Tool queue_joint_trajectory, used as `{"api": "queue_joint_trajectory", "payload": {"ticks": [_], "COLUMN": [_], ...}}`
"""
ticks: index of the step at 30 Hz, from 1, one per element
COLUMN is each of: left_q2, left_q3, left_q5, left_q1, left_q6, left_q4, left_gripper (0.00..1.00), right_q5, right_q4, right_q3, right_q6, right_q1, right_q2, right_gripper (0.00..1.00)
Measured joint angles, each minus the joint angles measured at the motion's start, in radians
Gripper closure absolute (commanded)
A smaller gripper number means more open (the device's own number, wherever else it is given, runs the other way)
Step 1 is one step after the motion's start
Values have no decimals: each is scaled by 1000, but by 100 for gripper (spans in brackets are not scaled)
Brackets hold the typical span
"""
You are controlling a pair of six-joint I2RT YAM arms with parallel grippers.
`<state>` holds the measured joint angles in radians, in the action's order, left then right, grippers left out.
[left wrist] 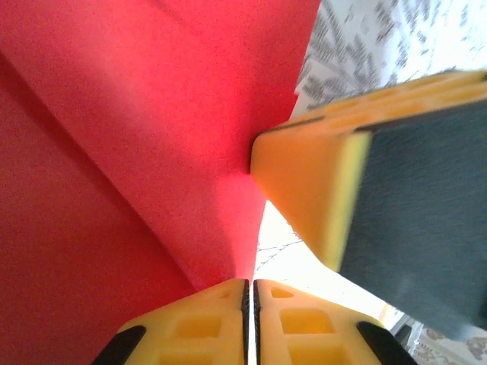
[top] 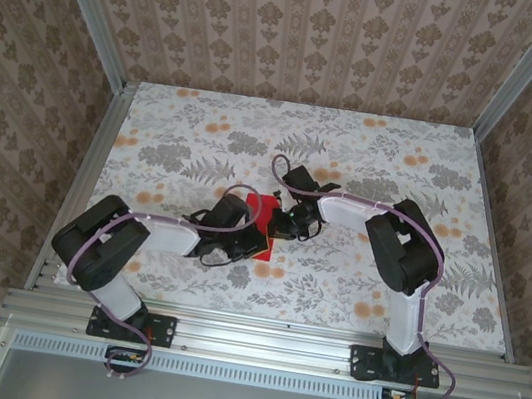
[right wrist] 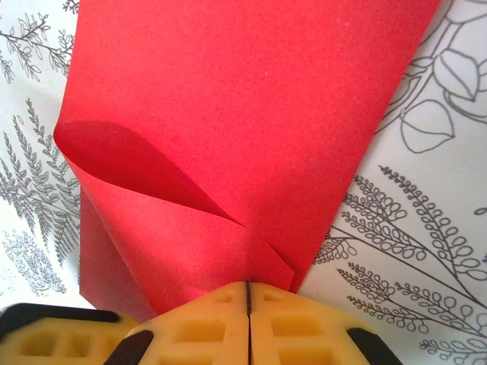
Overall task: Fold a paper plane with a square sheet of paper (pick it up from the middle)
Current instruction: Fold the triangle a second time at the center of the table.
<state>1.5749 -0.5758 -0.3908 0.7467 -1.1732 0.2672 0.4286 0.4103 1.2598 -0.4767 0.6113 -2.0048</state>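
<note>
Right wrist view: my right gripper point(right wrist: 248, 293) is pressed together, pinching the curled thin bright red square sheet of paper point(right wrist: 251, 114), which spreads ahead of it over the floral-patterned desk point(right wrist: 426, 251). I see my left gripper point(left wrist: 249, 293) nearly closed and empty just beside it.

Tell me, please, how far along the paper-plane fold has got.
Done: the square sheet of paper is curled over into a soft loop. In hand: only the right pincer is shut on it. Left: pressing a crease; no dart shape shows yet.
</note>
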Motion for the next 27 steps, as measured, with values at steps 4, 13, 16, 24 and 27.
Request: {"api": "queue_joint_trajectory", "payload": {"ticks": [4,13,16,24,27], "left_q2": [-49,-32,-3,48,56], "left_q3": [-2,-55,-71,-73,-73], "left_q5": [4,10,10,25,34], "left_q1": [-45,-77,-77,-77,-77], "left_q6": [12,44,45,55,60], "left_q4": [-15,-62,-62,-103,-106], "left_gripper": [86,92,93,95,95], "right_q5": [0,0,1,2,2], "right_q4": [0,0,0,7,11], "right_q3": [0,0,0,5,8], "right_q6": [2,2,2,2,5], "right_q1": [0,0,0,0,0], "right_q2": [0,-1,-1,-5,-7], "right_gripper": [92,92,92,93,93]}}
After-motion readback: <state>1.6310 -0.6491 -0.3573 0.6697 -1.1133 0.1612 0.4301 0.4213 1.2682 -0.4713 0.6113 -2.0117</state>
